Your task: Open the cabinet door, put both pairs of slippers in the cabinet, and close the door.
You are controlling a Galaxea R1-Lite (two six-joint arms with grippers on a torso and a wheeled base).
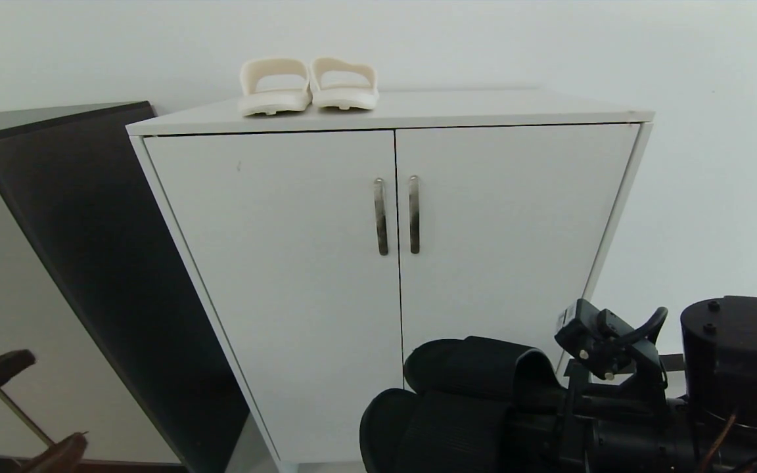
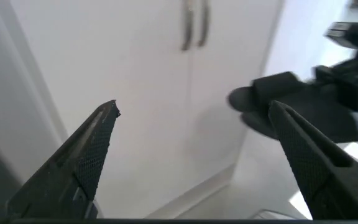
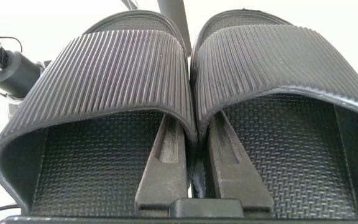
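A white two-door cabinet stands against a pale wall, both doors closed, with two slim vertical metal handles side by side at the centre seam. On the cabinet's top, toward its left end, a pair of cream moulded slippers sits side by side with the toes facing forward. A tall black side panel of another piece of furniture stands just beside the cabinet's left side.

The head view places the right gripper low in front of the right-hand door, carrying the black ribbed rubber slippers with their toes pointing left. How they are held does not show there. The right wrist view does show it: the right gripper has one finger inside each slipper, under the ribbed straps, and the two fingers are pressed toward each other, pinching the slippers' adjoining inner walls between them.

The left gripper shows at the lower left edge of the head view, in front of the pale face to the left of the black panel. In the left wrist view, the left gripper has its fingers spread wide with nothing between them. Beyond them are the closed doors, the handles and, off to one side, the black slippers.
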